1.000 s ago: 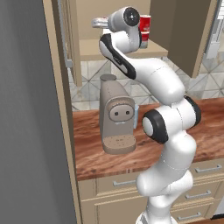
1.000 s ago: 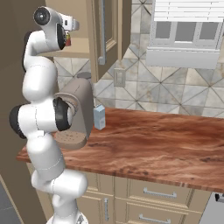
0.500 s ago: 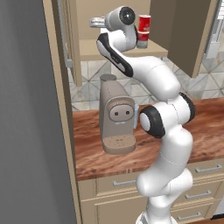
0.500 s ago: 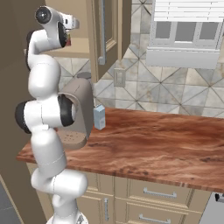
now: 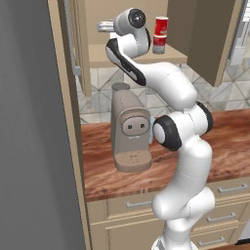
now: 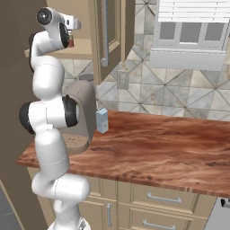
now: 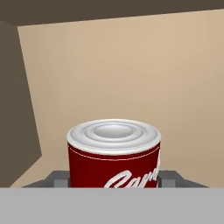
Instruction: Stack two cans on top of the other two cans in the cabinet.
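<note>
In the hand view, a dark red can (image 7: 114, 162) with a silver top and white script stands upright between my grey fingers (image 7: 59, 178). My gripper (image 7: 113, 177) is shut on it, facing the cabinet's tan back wall (image 7: 131, 78). The left base view shows my hand (image 5: 105, 27) reaching left above the cabinet shelf (image 5: 122, 61). To its right on that shelf stands a tall red-topped can stack (image 5: 160, 34), its lower part greyish. In the right base view a bit of red can (image 6: 71, 41) peeks out behind my wrist.
A tan coffee machine (image 5: 129, 127) stands on the wooden counter (image 5: 224, 136) under the shelf. The open cabinet door (image 5: 205, 34) hangs at the right. A small blue carton (image 6: 102, 120) sits beside the machine. Drawer fronts (image 6: 161, 197) run below the counter.
The upper arm has swung and my hand has shifted slightly left over the shelf in the left base view. The grip on the can is unchanged.
</note>
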Controlling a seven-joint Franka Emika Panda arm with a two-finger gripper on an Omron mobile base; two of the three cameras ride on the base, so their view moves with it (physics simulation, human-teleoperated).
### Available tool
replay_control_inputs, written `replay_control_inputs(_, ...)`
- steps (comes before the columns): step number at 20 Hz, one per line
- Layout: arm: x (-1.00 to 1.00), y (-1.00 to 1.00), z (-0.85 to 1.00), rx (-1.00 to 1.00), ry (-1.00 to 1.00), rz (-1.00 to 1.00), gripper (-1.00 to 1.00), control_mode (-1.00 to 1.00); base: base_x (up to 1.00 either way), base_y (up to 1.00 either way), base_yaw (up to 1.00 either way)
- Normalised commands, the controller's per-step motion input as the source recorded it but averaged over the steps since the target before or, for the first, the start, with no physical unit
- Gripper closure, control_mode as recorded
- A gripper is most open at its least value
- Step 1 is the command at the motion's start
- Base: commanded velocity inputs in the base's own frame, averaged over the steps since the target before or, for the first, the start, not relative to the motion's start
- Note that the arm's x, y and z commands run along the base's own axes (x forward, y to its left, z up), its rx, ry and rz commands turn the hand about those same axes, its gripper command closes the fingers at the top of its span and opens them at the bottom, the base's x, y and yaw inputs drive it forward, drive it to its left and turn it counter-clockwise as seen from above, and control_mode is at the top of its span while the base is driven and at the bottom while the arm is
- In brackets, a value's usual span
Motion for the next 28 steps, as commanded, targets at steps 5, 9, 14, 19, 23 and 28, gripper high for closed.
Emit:
replay_control_inputs(5,0.17,0.00,-0.05,-0.01,0.00,0.00,1.00,-1.00,0.00,0.00,0.00)
replay_control_inputs(9,0.01,0.00,0.00,0.00,0.00,0.00,1.00,-1.00,0.00,0.00,0.00)
replay_control_inputs(14,0.00,0.00,0.00,0.00,0.00,0.00,1.00,-1.00,0.00,0.00,0.00)
replay_control_inputs(19,0.00,0.00,0.00,0.00,0.00,0.00,1.00,-1.00,0.00,0.00,0.00)
replay_control_inputs(23,0.00,-0.01,-0.08,0.00,0.00,0.00,1.00,-1.00,0.00,0.00,0.00)
replay_control_inputs(28,0.00,0.00,-0.09,0.00,0.00,0.00,1.00,-1.00,0.00,0.00,0.00)
